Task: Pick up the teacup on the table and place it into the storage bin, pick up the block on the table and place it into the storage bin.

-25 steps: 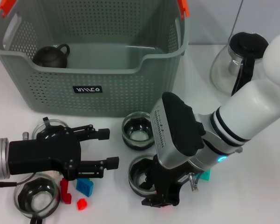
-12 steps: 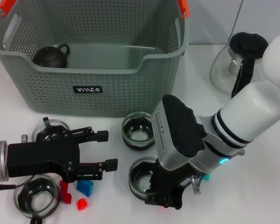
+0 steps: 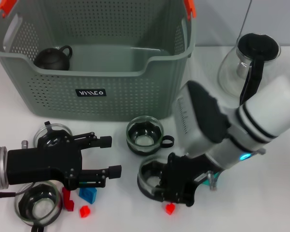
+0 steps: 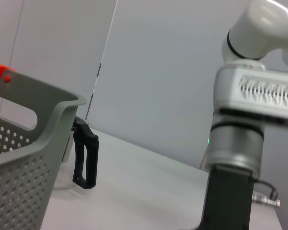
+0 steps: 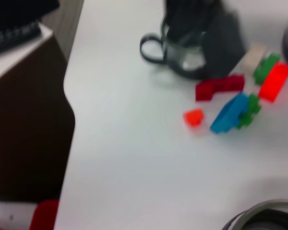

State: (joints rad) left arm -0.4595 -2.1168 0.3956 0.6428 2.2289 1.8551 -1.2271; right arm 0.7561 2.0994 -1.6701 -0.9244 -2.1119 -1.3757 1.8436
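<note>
Storage bin (image 3: 111,92) stands at the far-left part of the white worktop (image 3: 260,193), black label facing the near edge, orange clips on its rim. A dark teapot (image 3: 53,58) sits inside it, in the far-left corner.

Left hand (image 3: 108,155) hovers low over the worktop near the near-left corner, fingers spread wide, holding nothing. Blue block (image 3: 88,194) lies just below its lower finger; a small red block (image 3: 84,211) sits just nearer the near edge, and a second red piece (image 3: 66,197) lies beside the blue one. Two glass teacups are partly covered by the left arm: one (image 3: 50,135) on the bin side, one (image 3: 37,205) at the near edge.

Right hand (image 3: 176,191) is down over a glass teacup (image 3: 149,176) near the middle of the near edge; its black body covers that side of the cup. Its fingers are closed and grip the rim. A small red block (image 3: 170,208) lies on the worktop just at the hand's near side. Another glass teacup (image 3: 145,135) stands free between this cup and the bin, handle pointing right.

Glass carafe with black handle (image 3: 246,65) stands at the far-right of the worktop.

Right wrist view: the block cluster, red piece (image 5: 219,87) and blue piece (image 5: 230,112), beside a glass cup.
</note>
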